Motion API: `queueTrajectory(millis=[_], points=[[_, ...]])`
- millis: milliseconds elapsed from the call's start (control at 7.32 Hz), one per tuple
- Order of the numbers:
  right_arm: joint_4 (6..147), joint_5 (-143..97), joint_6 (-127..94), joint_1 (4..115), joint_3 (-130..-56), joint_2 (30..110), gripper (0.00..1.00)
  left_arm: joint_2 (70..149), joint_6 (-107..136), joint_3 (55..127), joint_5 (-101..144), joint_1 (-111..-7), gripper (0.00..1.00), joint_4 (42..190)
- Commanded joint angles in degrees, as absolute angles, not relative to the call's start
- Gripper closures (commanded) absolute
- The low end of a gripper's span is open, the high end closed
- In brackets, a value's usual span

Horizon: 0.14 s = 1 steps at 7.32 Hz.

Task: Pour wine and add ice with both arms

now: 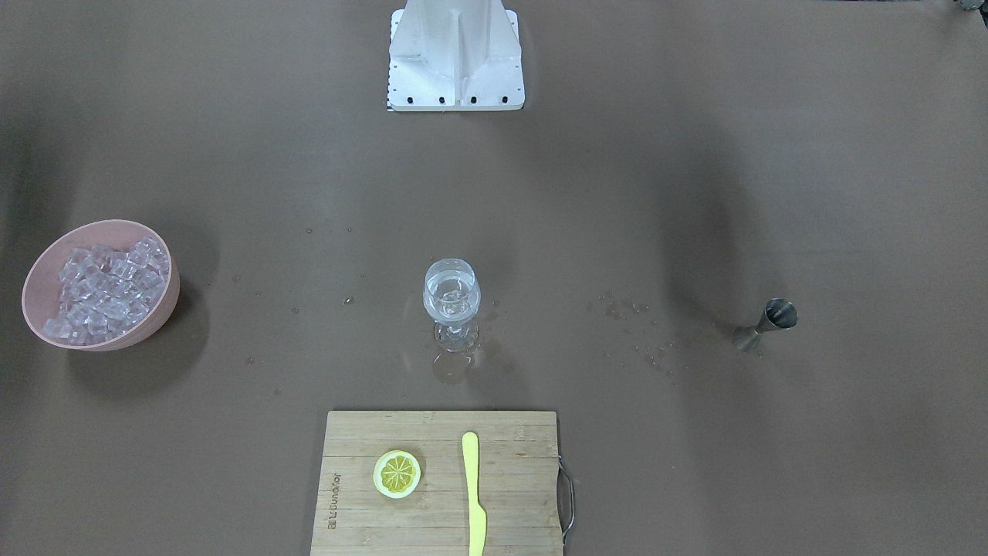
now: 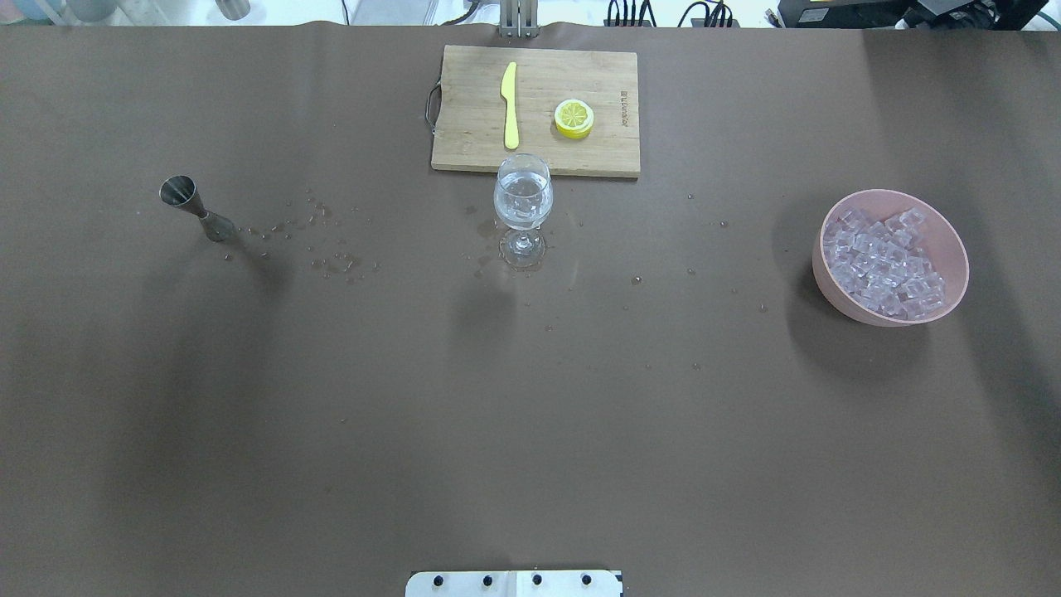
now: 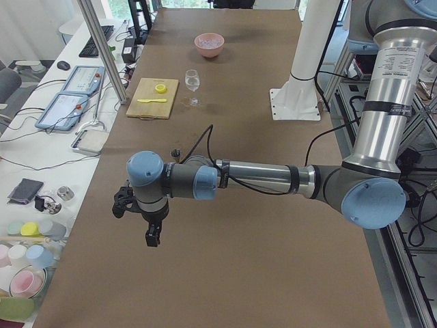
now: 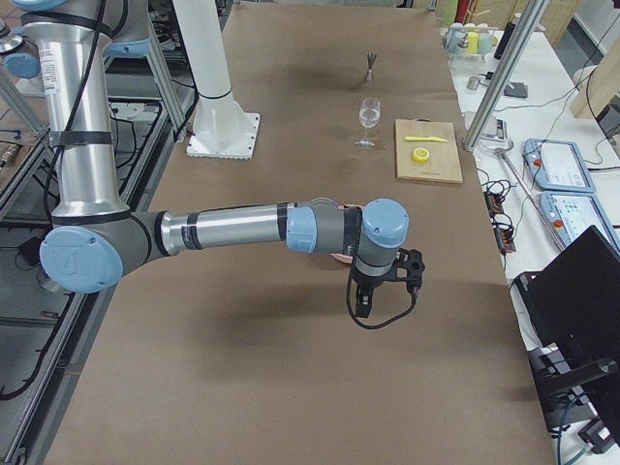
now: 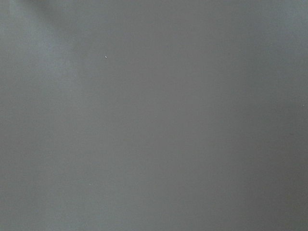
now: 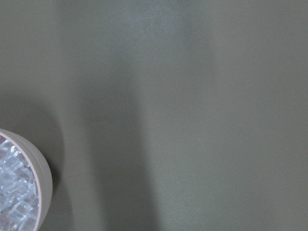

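A stemmed wine glass (image 1: pixel 451 297) stands mid-table with a little clear wine in it; it also shows in the overhead view (image 2: pixel 523 199). Ice cubes (image 1: pixel 104 289) are heaped in a pink bowl (image 1: pixel 166 309), whose rim and ice also show in the right wrist view (image 6: pixel 41 178). A steel jigger (image 2: pixel 195 207) stands upright on the robot's left. My left gripper (image 3: pixel 153 236) hangs over bare table at the near end of the exterior left view. My right gripper (image 4: pixel 360 305) hangs just beside the bowl. I cannot tell whether either is open or shut.
A wooden cutting board (image 1: pixel 432 517) carries a lemon slice (image 1: pixel 397 473) and a yellow knife (image 1: pixel 473 494) on the operators' side of the glass. Droplets (image 2: pixel 331 261) lie scattered between jigger and glass. The white base bracket (image 1: pixel 455 62) stands at the robot's edge.
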State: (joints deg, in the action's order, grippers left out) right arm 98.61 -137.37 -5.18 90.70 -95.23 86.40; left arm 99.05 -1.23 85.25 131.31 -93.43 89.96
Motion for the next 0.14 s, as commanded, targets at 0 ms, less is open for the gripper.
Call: queueTrajectory(millis=[0], points=[[98.61,-137.46,-5.27,90.7,-95.45,86.4,0.0,99.05,-1.23,85.25,131.4,-93.43,0.02,89.91]])
